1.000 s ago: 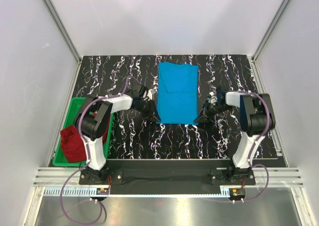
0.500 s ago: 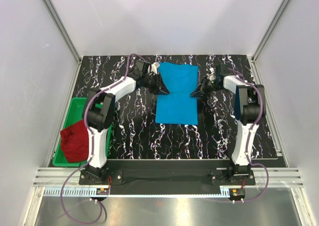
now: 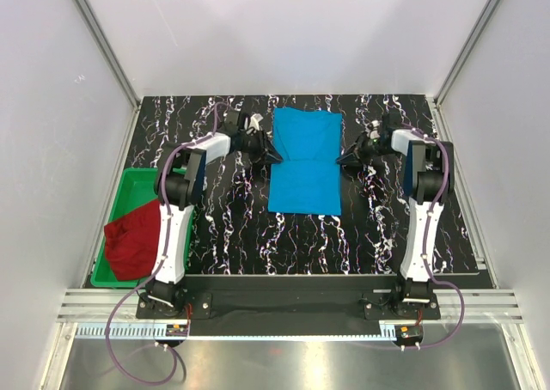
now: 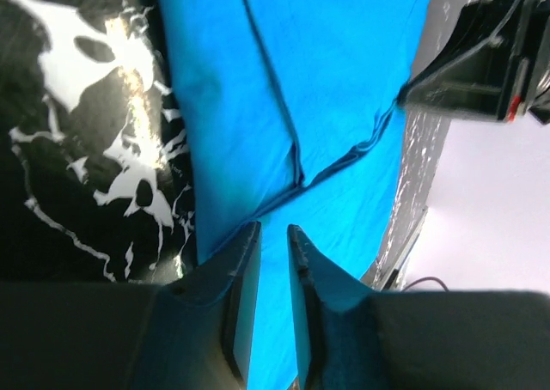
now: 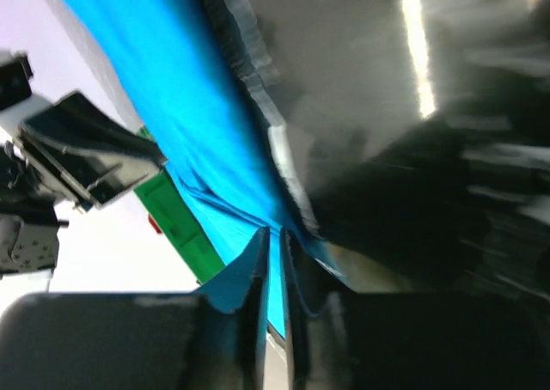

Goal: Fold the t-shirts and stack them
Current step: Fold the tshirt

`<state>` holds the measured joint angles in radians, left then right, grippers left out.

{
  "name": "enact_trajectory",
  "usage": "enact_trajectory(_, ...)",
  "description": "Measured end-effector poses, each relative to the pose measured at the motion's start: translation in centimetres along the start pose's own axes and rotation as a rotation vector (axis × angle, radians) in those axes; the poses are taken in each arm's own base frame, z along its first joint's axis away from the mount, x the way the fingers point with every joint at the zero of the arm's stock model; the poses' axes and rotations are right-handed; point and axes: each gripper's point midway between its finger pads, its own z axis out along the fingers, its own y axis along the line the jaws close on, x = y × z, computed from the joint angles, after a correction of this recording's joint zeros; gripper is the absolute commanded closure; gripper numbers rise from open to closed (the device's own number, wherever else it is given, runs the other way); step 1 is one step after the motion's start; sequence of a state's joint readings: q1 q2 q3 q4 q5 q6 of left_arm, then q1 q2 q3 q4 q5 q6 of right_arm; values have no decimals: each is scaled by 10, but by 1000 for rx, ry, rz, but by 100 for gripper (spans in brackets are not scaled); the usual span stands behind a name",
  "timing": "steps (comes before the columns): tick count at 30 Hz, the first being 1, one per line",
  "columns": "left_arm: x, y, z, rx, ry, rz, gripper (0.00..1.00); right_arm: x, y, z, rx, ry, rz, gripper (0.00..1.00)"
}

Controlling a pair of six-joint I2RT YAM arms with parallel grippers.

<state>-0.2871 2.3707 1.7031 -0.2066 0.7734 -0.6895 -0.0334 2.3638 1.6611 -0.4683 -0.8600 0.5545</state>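
The sky-blue t-shirt [image 3: 305,171] lies folded in a long rectangle at the table's middle, with a fold line across it about halfway. My left gripper [image 3: 277,158] is at its left edge by that line. In the left wrist view its jaws [image 4: 271,228] stand a narrow gap apart with the blue cloth [image 4: 335,89] between them. My right gripper [image 3: 341,161] is at the right edge, and its jaws [image 5: 275,233] are nearly closed on the blue cloth [image 5: 172,89]. The dark red t-shirt [image 3: 129,244] is bunched in the green bin.
The green plastic bin [image 3: 129,184] stands at the table's left edge, and the red cloth lies inside its near end. The table is black marble-patterned [image 3: 378,227]. White walls and metal rails close in the back and both sides.
Both grippers have moved from the shirt's near corners up to the middle of its sides. The arms have then stretched out farther. The blue shirt has kept its shape and place.
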Motion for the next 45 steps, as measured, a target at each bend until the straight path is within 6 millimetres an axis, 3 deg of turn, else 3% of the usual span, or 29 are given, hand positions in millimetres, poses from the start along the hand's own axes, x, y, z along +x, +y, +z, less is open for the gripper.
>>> enact_trajectory(3, -1, -1, -2, -33, 10, 35, 64, -15, -12, -16, 44, -33, 17, 72)
enact_trajectory(5, -1, -2, -8, -79, 1, 67, 61, -20, -19, -30, 101, -51, 24, 60)
enact_trajectory(8, 3, -6, -29, -160, -27, 118, 58, -11, -24, -53, 203, -86, -5, 45)
enact_trajectory(11, 27, -19, -69, -227, -61, 152, 54, 26, -17, -78, 247, -99, -33, 40)
enact_trajectory(14, 57, -36, -110, -247, -110, 188, 53, 81, -11, -98, 245, -103, -51, 38)
enact_trajectory(16, 82, -43, -129, -243, -129, 196, 53, 118, -14, -99, 243, -87, -52, 37)
enact_trajectory(18, 109, -42, -136, -231, -131, 186, 52, 148, -21, -89, 248, -52, -56, 37)
enact_trajectory(21, 152, -20, -130, -253, -78, 105, 52, 193, -35, -64, 261, 39, -49, 37)
enact_trajectory(23, 177, 0, -121, -277, -36, 24, 52, 212, -44, -56, 266, 76, -26, 37)
enact_trajectory(25, 197, 15, -115, -302, -5, -61, 50, 221, -51, -55, 268, 77, 5, 37)
enact_trajectory(27, 204, 23, -111, -321, -2, -119, 49, 222, -51, -57, 260, 65, 14, 37)
enact_trajectory(35, 187, 33, -90, -336, -62, -228, 47, 210, -41, -54, 217, 14, -12, 37)
enact_trajectory(45, 163, 25, -70, -309, -86, -329, 53, 209, -47, -48, 219, 36, 7, 37)
